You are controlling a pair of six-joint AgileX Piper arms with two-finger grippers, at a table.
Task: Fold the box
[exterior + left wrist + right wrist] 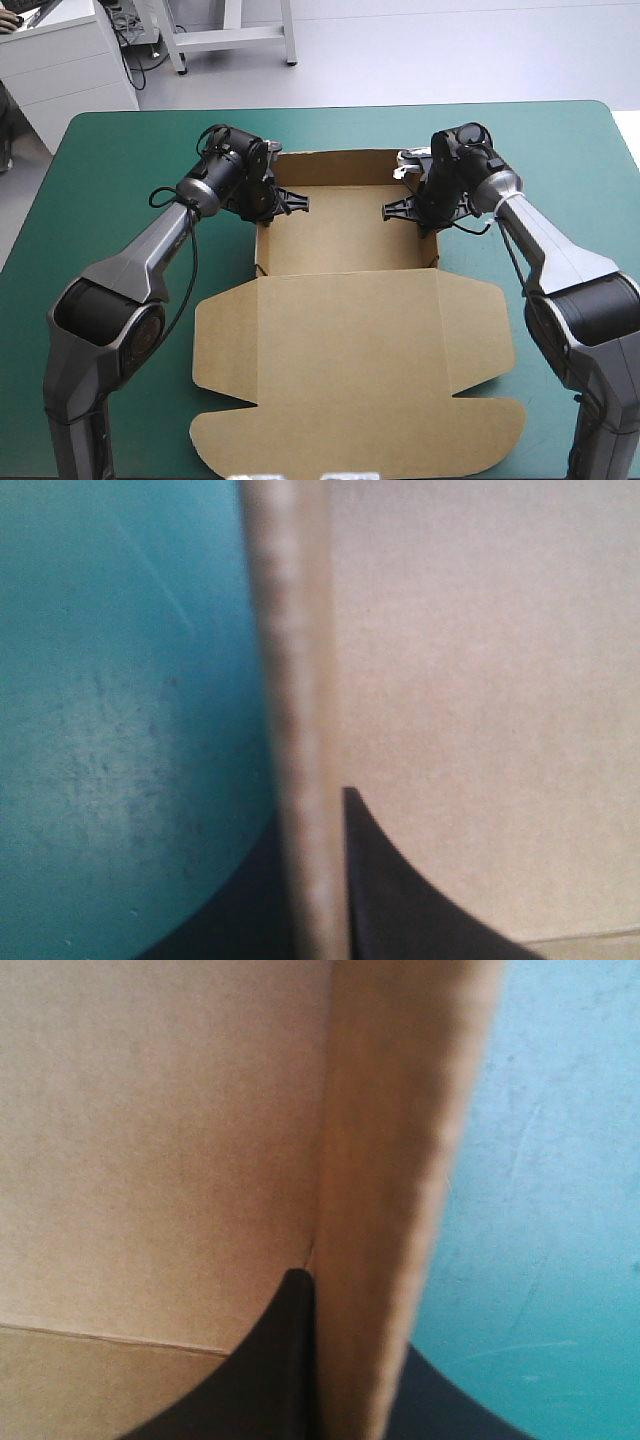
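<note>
Table with teal-green cover (110, 190) fills most of frame. Pale grey floor (450, 50) across the top. White drawer cabinet (60, 65) upper left, dark cables (135, 40) just beside it. White metal frame legs (235, 35) top centre. Light even, soft.
</note>
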